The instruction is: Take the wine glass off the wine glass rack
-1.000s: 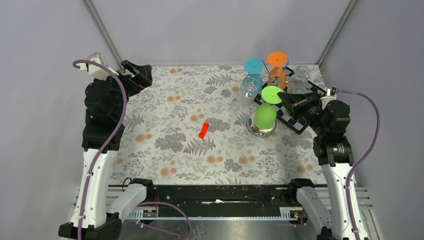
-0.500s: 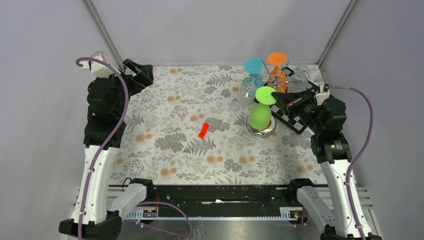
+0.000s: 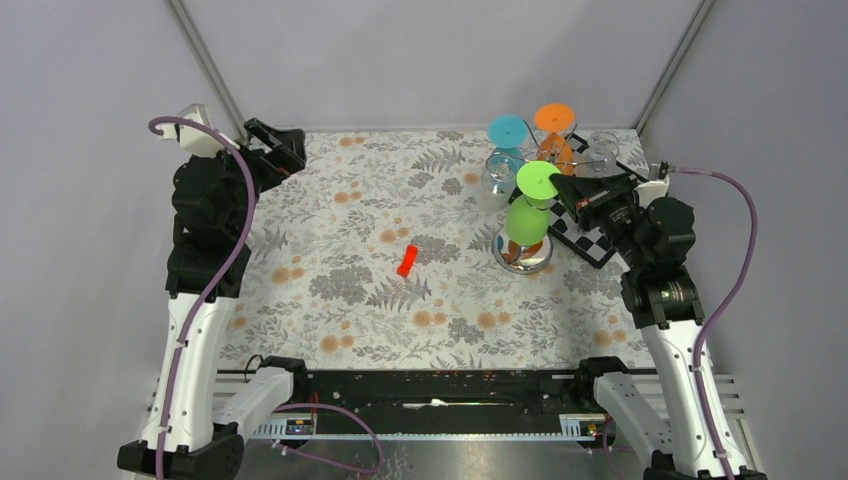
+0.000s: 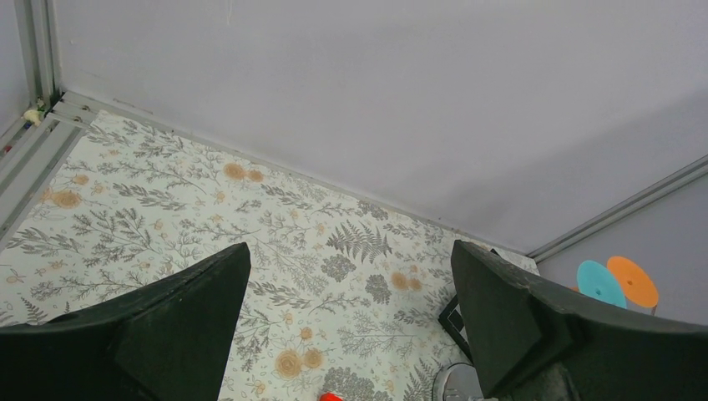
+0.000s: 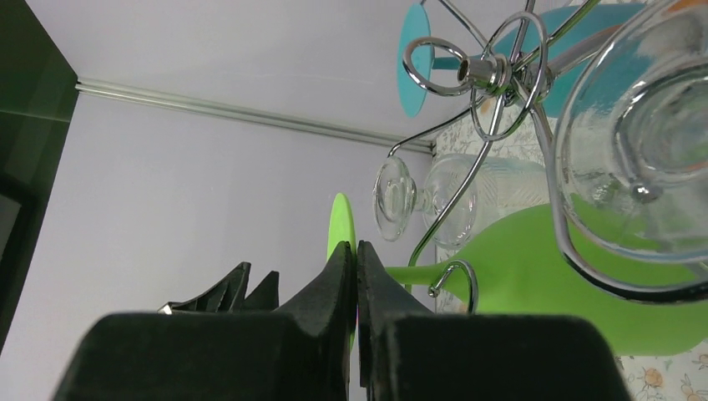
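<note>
The green wine glass (image 3: 527,222) hangs upside down at the near side of the silver wine glass rack (image 3: 523,256), its round foot (image 3: 537,180) on top. My right gripper (image 3: 560,188) is shut on the edge of that foot. In the right wrist view the fingers (image 5: 334,284) pinch the thin green foot (image 5: 340,224), and the green bowl (image 5: 534,267) sits by a wire hook of the rack (image 5: 480,71). My left gripper (image 3: 280,150) is open and empty at the far left, high above the table (image 4: 351,276).
Teal (image 3: 508,131), orange (image 3: 554,118) and clear (image 3: 600,155) glasses hang on the rack's other arms. A black-and-white chequered board (image 3: 592,243) lies under my right gripper. A small red object (image 3: 406,260) lies mid-table. Walls stand close behind and to the right.
My right gripper, holding the green glass's foot, shifted left and then rose a little towards the back; the green glass moved with it. The left arm barely moved.
</note>
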